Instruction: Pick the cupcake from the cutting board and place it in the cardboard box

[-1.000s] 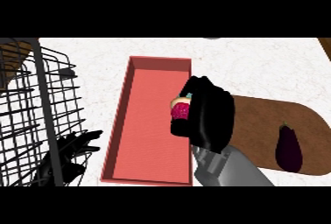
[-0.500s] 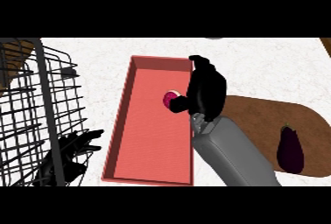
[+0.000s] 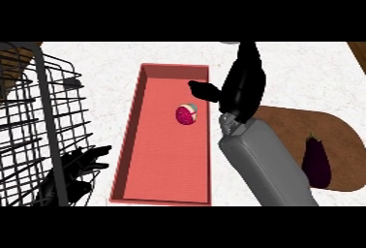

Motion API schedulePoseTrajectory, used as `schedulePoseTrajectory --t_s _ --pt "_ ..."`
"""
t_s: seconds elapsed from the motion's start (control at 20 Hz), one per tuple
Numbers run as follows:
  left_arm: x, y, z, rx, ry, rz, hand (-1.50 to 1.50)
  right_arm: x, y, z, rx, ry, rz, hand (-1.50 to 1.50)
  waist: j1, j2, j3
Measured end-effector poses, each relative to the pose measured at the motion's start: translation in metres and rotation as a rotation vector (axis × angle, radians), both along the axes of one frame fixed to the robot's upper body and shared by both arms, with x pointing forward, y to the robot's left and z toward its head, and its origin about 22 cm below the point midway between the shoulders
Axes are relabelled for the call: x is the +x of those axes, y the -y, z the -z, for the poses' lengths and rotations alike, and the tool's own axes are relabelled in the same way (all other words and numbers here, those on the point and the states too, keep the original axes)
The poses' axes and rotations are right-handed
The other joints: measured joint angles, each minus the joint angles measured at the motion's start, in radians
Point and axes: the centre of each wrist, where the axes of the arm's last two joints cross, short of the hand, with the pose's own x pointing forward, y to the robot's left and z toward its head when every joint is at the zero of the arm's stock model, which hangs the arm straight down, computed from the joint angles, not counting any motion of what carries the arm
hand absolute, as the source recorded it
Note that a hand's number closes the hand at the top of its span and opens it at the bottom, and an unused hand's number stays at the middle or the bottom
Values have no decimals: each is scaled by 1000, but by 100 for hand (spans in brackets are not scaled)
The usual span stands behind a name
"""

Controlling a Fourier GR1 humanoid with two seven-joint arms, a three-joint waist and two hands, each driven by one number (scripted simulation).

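Note:
The cupcake, pink with a pale wrapper, lies on its side on the floor of the long red-brown box, in its upper half. My right hand hovers just right of it over the box's right wall, fingers straight and pointing away, thumb out towards the cupcake, holding nothing. The brown cutting board lies to the right, partly under my right forearm. My left hand rests low at the left behind the wire rack, fingers relaxed.
A black wire dish rack fills the left side, close to the box's left wall. A dark purple eggplant lies on the cutting board. White counter stretches behind and to the right.
My right hand let go of the cupcake, which now lies in the box. The hand opened and rose away towards the back right.

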Motion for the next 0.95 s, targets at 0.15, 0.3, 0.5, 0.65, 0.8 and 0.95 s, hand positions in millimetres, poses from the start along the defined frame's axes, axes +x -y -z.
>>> schedulePoseTrajectory --t_s 0.15,0.3,0.5,0.65,0.8,0.95 --pt "-3 -3 1 -1 -9 -14 0 -3 7 -4 95 104 24 -150 -14 -4 1" --pt "-7 -7 2 -3 -21 -34 0 -8 19 -4 171 168 83 -150 -33 -10 1" --pt "-14 -12 3 -5 -35 -62 0 -24 43 2 229 222 175 -150 -61 -19 3" --pt "-18 -16 4 -5 -41 -81 0 -45 62 5 275 256 232 -150 -80 -23 3" --pt "-21 -18 4 -5 -46 -94 0 -72 79 5 315 284 264 -150 -93 -24 2" --pt "-23 -20 4 -8 -54 -104 0 -104 96 4 339 297 271 -150 -102 -25 4"
